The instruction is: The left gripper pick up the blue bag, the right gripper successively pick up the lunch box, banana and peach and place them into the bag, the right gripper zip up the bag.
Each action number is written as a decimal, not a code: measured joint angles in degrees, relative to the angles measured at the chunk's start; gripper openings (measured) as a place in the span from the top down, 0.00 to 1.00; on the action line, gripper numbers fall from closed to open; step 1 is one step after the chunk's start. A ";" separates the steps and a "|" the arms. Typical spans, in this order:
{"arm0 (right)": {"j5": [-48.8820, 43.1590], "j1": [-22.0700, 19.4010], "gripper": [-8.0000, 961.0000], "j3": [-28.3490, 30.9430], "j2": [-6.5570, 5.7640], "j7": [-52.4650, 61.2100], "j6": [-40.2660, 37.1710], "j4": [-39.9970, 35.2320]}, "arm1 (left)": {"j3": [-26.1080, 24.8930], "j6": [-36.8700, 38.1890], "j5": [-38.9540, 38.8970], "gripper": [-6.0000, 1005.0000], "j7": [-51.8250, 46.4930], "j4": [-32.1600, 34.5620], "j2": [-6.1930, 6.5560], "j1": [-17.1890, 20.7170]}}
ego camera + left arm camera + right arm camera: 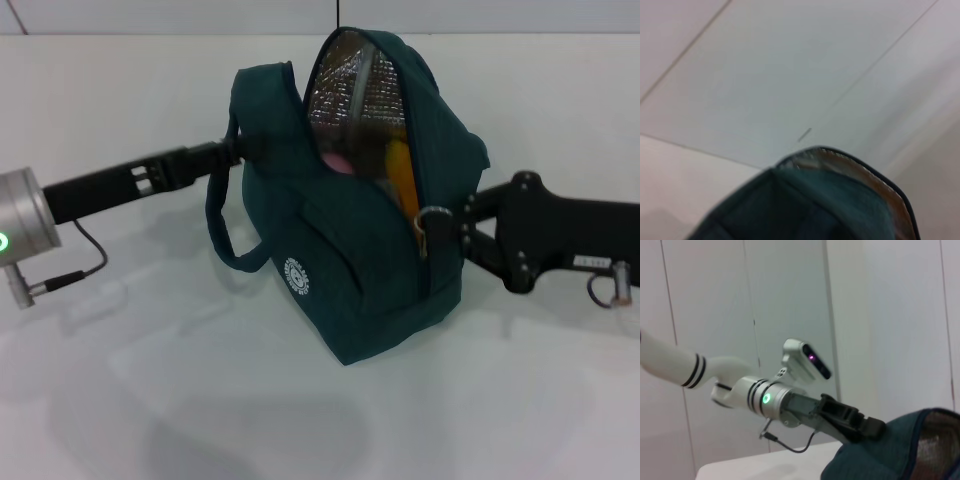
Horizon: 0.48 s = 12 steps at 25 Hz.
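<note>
we see banana and peach inside the blue bag, left gripper opening at its top, right gripper pinching the ring pull, zipping left.

The bag stands mid-frame in the head view and fills the centre, its mouth agape toward the upper middle. Inside that opening the banana and the peach take up the lower part; foil-lined space shows above them. The left gripper comes in from the left edge and blocks the bag's upper left side. The right gripper closes off the right side at the zipper. The table lies bare across the whole lower frame.
</note>
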 joint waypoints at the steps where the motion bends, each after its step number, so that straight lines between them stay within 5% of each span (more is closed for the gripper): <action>1: 0.62 0.26 0.96 -0.05 0.04 -0.17 0.30 0.06 | -0.97 0.11 -0.08 0.68 0.79 0.00 -0.04 0.17; 3: 1.88 0.69 0.96 -0.11 0.07 -0.45 0.71 0.12 | -2.46 0.28 -0.67 0.45 2.19 0.00 -0.13 0.57; 12: 6.37 5.19 0.96 -2.71 0.14 -1.01 5.47 0.26 | -3.34 1.91 -6.92 0.17 6.77 0.00 -0.05 3.55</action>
